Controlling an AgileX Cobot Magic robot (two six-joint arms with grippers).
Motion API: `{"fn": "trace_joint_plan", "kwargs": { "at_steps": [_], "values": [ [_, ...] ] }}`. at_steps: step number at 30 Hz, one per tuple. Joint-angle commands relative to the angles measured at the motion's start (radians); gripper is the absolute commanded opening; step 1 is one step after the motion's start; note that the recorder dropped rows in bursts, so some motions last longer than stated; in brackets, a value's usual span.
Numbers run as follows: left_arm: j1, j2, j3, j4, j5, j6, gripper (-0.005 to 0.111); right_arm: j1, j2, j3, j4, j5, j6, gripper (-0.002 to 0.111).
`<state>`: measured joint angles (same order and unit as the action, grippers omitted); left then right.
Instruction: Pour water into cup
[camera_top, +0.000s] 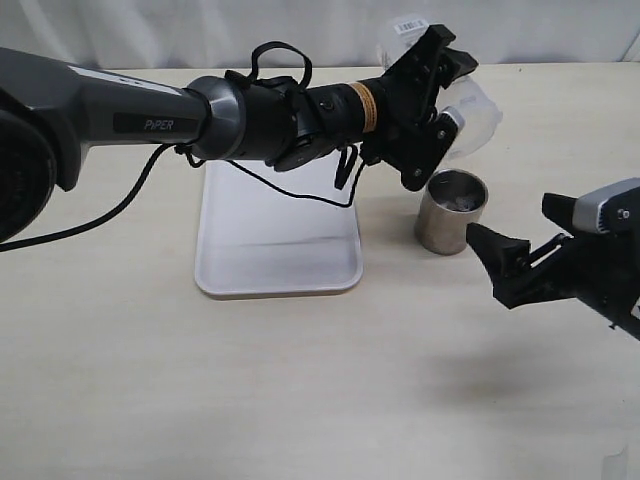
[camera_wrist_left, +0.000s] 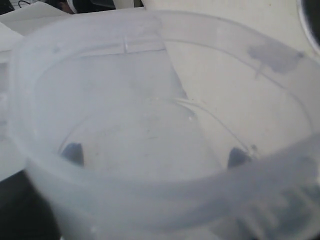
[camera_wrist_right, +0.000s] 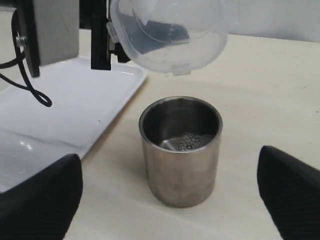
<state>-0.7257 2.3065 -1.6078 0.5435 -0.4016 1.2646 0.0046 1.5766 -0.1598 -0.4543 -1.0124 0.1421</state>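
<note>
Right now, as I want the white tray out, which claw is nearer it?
Left. The left claw, gripping the jug, hangs by the tray's right edge; the right claw sits beyond the cup, open.

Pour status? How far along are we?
Done: the left gripper has the clear jug lifted and tipped, mouth down over the cup, which stands upright beside the tray. In hand: the pour. A little grey content lies in the cup's bottom, no stream is visible, and the jug looks nearly empty. Left: right the jug and set it down. The right gripper sits open, short of the cup.
</note>
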Motion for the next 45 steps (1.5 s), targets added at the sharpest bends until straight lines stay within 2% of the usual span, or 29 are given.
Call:
{"fn": "trace_joint_plan", "kwargs": {
  "at_steps": [1,7,20,26,31,37,39,45],
  "values": [
    [-0.008,-0.010,-0.012,-0.060,-0.057,-0.002,0.000,-0.003,0.102,-0.052,-0.013,-0.039,-0.024,0.093],
    [-0.008,-0.010,-0.012,-0.115,-0.054,-0.006,0.000,-0.003,0.190,-0.105,-0.193,-0.089,-0.015,0.094],
    [-0.008,-0.012,-0.012,-0.381,-0.091,-0.056,0.000,-0.003,0.225,-0.107,-0.085,-0.076,-0.078,0.094],
    [-0.006,-0.012,-0.012,-0.380,-0.089,-0.355,0.000,-0.003,0.225,-0.107,-0.085,-0.076,-0.078,0.094],
    [0.003,-0.012,-0.012,-0.380,-0.088,-0.527,0.000,-0.003,0.272,-0.142,-0.085,-0.070,-0.078,0.094],
    [0.086,-0.033,-0.012,-0.340,-0.082,-0.839,0.000,-0.003,0.346,-0.207,-0.115,-0.088,-0.076,0.094],
    [0.116,-0.035,-0.012,-0.238,-0.082,-1.015,0.000,-0.003,0.381,-0.234,-0.115,-0.088,-0.076,0.094],
    [0.159,-0.035,-0.012,-0.203,-0.084,-1.244,0.000,-0.003,0.425,-0.258,-0.110,-0.119,-0.076,0.094]
  ]
}}
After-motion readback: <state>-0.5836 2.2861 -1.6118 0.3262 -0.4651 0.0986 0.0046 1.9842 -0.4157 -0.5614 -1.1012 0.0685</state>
